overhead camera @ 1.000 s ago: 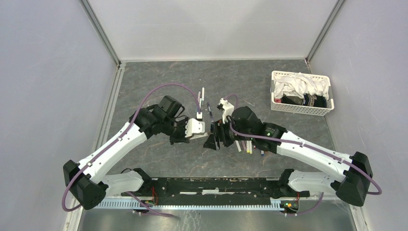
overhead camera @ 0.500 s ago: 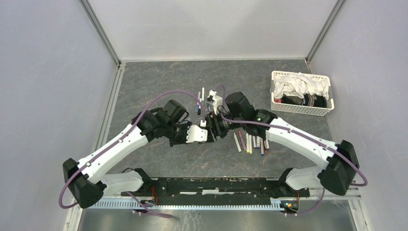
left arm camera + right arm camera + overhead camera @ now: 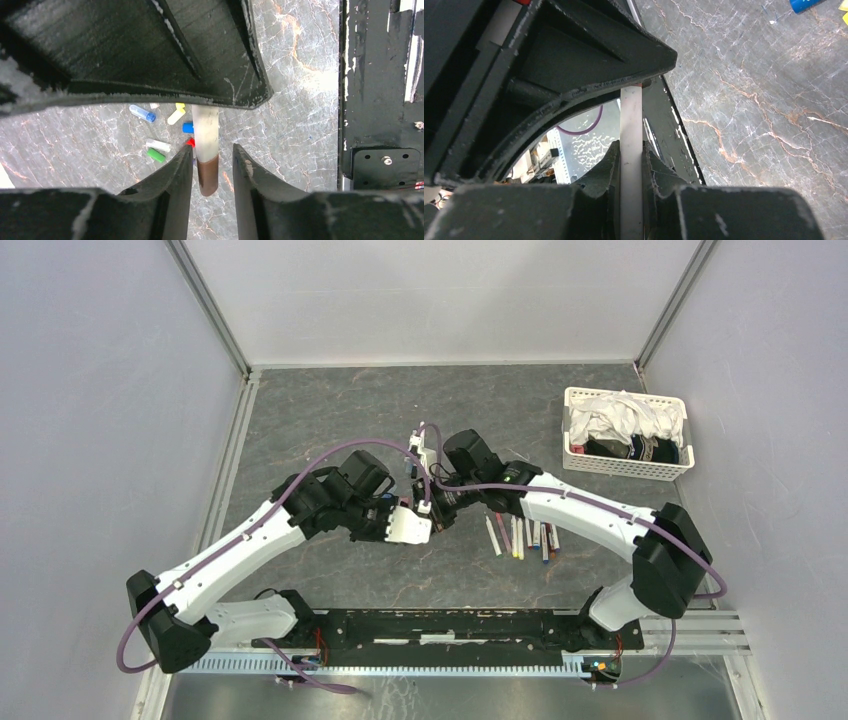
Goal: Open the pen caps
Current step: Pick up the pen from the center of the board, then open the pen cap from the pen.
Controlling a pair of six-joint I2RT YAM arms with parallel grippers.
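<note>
My right pincer [image 3: 630, 150] clamped the slim white plastic pen barrel [image 3: 631, 115] — my left pincer [image 3: 212, 155] (narrow, gap showing) flanked its brown cap [image 3: 207, 175].

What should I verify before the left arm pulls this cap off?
1. The right gripper is clamped on the pen: ok, its fingers press both sides of the white barrel.
2. The brown cap sits between the left gripper fingers: ok.
3. Those fingers are closed on the cap: not ok, a gap shows on one side.
4. Cap seated on the barrel: ok, no gap at the joint.
5. The loose caps are out of the way: ok, they lie on the table beneath.
6. The spare pens are apart from both grippers: ok.
</note>
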